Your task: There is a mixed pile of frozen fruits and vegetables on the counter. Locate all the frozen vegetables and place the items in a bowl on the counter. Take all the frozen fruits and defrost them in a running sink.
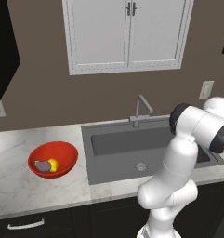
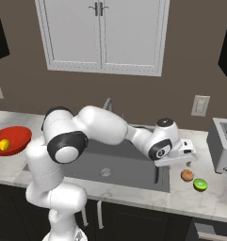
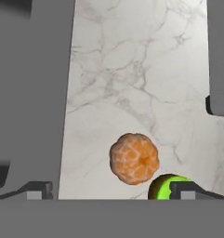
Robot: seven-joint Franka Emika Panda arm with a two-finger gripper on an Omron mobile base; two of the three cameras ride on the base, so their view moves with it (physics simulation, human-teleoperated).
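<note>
**Veg bowled, gripper over the 2 fruits**

The red bowl (image 1: 53,159) sits on the counter (image 1: 20,181) left of the sink (image 1: 132,148), w/ the yellow piece (image 1: 53,164) and the purple-grey piece (image 1: 41,166) lying together inside it — so the veg half looks done, judging by how things lie. The bowl is well apart from the fruit, which keeps the 2 sorts from mixing.

The fruits are on the counter strip right of the sink, between the basin and the toaster (image 2: 222,146): an orange piece (image 2: 187,175) and a bright green piece (image 2: 200,184), just beside each other; in the hand view they look to be touching or nearly so, can't tell which.

The gripper (image 2: 188,162) hangs above that strip, nearly over the orange piece, fingers spread wide w/ nothing between them. In the hand view the orange piece (image 3: 134,158) lies roughly midway between the 2 fingertips, while the green piece (image 3: 167,187) is partly hidden by 1 fingertip (image 3: 187,189). That placement fits a top-down pick of the orange one first (it's the better centred).

Risk: the green piece sits so near that a descending finger could nudge or roll it. No water can be made out at the faucet (image 1: 141,109) — running or not, can't tell, and it must run for defrosting.
</note>
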